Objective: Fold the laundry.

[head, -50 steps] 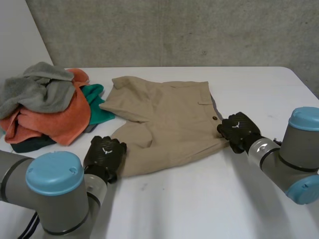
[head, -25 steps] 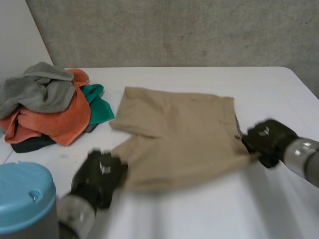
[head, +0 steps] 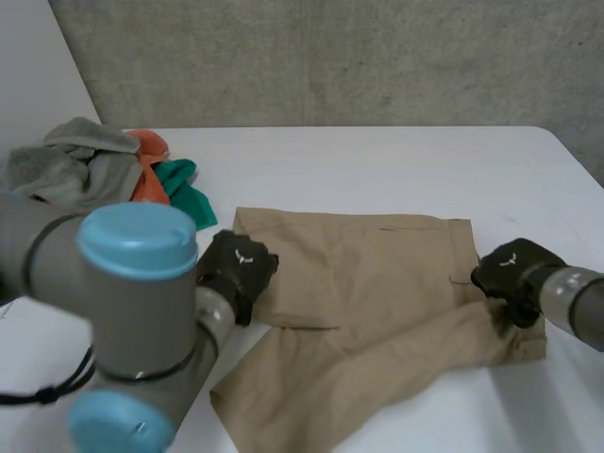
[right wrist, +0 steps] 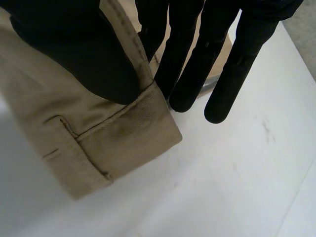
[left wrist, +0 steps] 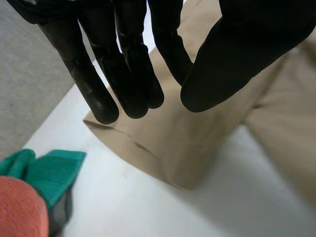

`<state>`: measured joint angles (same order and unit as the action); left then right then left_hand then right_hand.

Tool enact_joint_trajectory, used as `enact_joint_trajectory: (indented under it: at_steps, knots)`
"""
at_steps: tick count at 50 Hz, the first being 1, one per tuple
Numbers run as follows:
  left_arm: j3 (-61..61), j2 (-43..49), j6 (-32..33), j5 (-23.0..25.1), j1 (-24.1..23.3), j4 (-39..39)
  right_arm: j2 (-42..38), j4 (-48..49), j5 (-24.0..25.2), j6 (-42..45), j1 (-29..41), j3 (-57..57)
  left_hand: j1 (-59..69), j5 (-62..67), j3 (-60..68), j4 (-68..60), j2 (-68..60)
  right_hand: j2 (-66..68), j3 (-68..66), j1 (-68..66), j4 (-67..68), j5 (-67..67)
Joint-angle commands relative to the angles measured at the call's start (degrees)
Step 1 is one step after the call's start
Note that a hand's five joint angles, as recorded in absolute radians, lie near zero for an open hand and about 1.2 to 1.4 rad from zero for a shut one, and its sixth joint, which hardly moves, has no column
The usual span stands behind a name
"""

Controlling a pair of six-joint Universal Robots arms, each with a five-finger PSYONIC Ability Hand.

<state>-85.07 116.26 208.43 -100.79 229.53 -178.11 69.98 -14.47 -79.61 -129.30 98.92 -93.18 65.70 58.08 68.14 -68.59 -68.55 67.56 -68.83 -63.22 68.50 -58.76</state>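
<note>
Dragged toward the robot's side of the white table (head: 396, 160) over the last second, the khaki shorts (head: 377, 274) now lie flatter, with one leg trailing nearest the robot and the other spread just beyond it. Only the right hand has travelled with the cloth. The right hand (head: 510, 271) pinches the waistband corner, thumb on top and straight fingers against the underside. The left hand (head: 241, 267) is at the far leg's outer edge, open, with its thumb and straight fingers above the cloth. I judge the garment is now laid out for a first fold, probably one leg over the other. Beyond the left hand's fingertips, apart from the shorts, the waiting laundry sits loose in a heap: a green cloth (head: 179, 184), an orange cloth (head: 146, 165) and a grey towel (head: 71, 160).
</note>
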Motion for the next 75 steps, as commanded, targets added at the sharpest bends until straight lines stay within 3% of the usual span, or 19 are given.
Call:
enact_joint_trajectory:
  at_steps: [1, 4, 11, 18, 29, 36, 39, 41, 45, 51, 58, 64, 75]
  knots:
    - [0.8, -1.4, -2.2, -0.1, -1.9, 2.9, -1.4, 0.8, -0.9, -2.9, 1.9, 0.7, -17.9, -20.3, -20.4, 20.8, 20.8, 12.4, -11.2, -16.8, 11.5, -11.2]
    - [-1.4, -7.2, -8.9, -0.1, -2.9, 3.4, -1.4, 1.9, -0.8, -4.8, 1.8, 0.5, -34.6, -37.0, -37.0, 37.5, 37.4, 12.4, -11.2, -16.8, 11.5, -11.2]
    - [-5.0, -14.4, -19.8, 0.3, -3.6, 8.9, -0.1, 2.2, -0.5, -5.4, 1.6, -1.4, -34.6, -37.0, -37.1, 37.5, 37.5, 12.4, -11.2, -16.8, 11.5, -11.2]
    - [-8.8, -16.7, -25.3, 0.7, -4.7, 17.9, 1.3, 2.4, 0.5, -5.4, 1.3, -2.7, -39.8, -42.2, -42.3, 42.7, 42.7, 12.4, -11.2, -16.8, 11.5, -11.2]
    - [-13.8, -10.4, -26.9, 0.6, -4.8, 12.4, 3.4, 2.8, 3.1, -5.4, 1.3, -4.8, -37.2, -39.5, -39.6, 40.1, 40.0, 12.4, -11.2, -16.8, 11.5, -11.2]
    - [-12.1, -4.6, -26.9, 1.0, -4.9, 10.8, 4.5, 3.4, 3.2, -5.4, 1.3, -5.2, -24.9, -27.3, -27.3, 27.8, 27.7, 12.4, -11.2, -16.8, 11.5, -11.2]
    - [-11.4, -4.0, -27.0, 1.0, -5.4, 10.9, 4.6, 3.7, 3.2, -5.4, 1.3, -5.2, -6.6, -9.0, -9.0, 9.5, 9.5, 12.4, -11.2, -16.8, 11.5, -11.2]
    - [-11.2, -4.5, -27.1, 1.0, -5.8, 10.9, 5.0, 3.7, 3.2, -5.4, 1.3, -5.2, 14.2, 11.8, 11.7, -11.3, -11.3, 12.4, -11.2, -16.8, 11.5, -11.2]
    - [-10.7, -8.1, -27.1, 1.0, -6.3, 11.1, 5.3, 3.7, 3.3, -5.5, 1.1, -5.2, 14.3, 11.9, 11.9, -11.4, -11.4, 12.4, -11.2, -16.8, 11.5, -11.2]
    - [-10.4, -11.2, -26.2, 1.1, -5.9, 10.9, 5.4, 3.4, 3.3, -4.9, 0.6, -4.9, 14.3, 11.9, 11.9, -11.4, -11.4, 12.4, -11.2, -16.8, 11.5, -11.2]
    - [-4.4, -8.5, -24.4, 1.0, -4.6, 9.4, 5.3, 4.6, 3.3, -5.7, 1.3, -1.2, 14.3, 11.9, 11.9, -11.4, -11.4, 12.4, -11.2, -16.8, 11.5, -11.2]
    - [6.8, 1.6, -14.9, 0.8, 0.4, 2.7, 1.9, 10.4, 2.6, -6.0, 1.5, 3.9, 14.3, 11.9, 11.9, -11.4, -11.4, 12.4, -11.2, -16.8, 11.5, -11.2]
    - [32.1, 21.6, 2.1, 0.5, 5.2, -11.9, -14.9, 27.5, 2.4, -9.7, 4.6, 17.1, 14.3, 11.9, 11.9, -11.4, -11.4, 12.4, -11.2, -16.8, 11.5, -11.2]
